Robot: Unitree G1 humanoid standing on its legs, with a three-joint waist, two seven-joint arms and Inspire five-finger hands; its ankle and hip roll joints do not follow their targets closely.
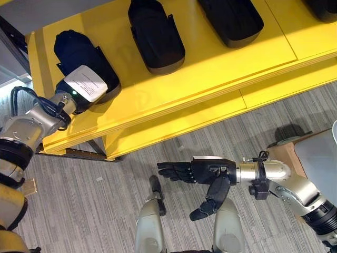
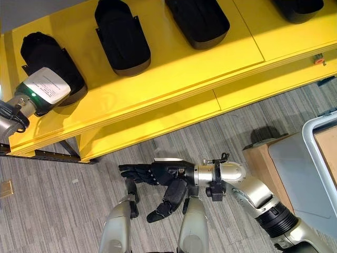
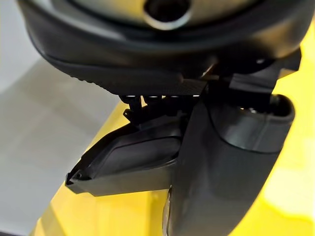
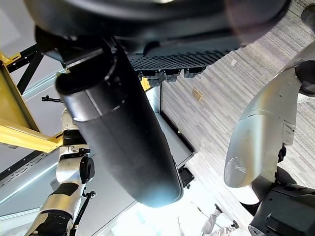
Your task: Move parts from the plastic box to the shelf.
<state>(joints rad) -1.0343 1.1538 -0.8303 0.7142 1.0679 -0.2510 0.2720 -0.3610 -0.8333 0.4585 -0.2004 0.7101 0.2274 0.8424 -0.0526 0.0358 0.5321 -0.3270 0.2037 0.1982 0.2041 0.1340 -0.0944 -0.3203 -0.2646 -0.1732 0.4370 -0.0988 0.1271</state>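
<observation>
A yellow shelf (image 1: 210, 68) runs across the top of the eye views with several black moulded parts on it. My left hand (image 1: 83, 87), with a white cover on its back, rests on the shelf's left end and is open over the leftmost black part (image 1: 76, 50). In the left wrist view that part (image 3: 128, 157) lies against the thumb (image 3: 221, 172) on the yellow surface. My right hand (image 1: 202, 173) hovers open over the carpet below the shelf, fingers straight and thumb hanging, holding nothing. The grey plastic box (image 2: 310, 168) stands at the right edge.
More black parts (image 1: 156, 37) (image 1: 231, 18) lie in a row along the shelf. A brown stand (image 2: 258, 155) sits under the box. The shelf's lower yellow lip (image 1: 174, 124) and a dark metal leg (image 1: 97, 150) jut out over grey striped carpet (image 1: 89, 200).
</observation>
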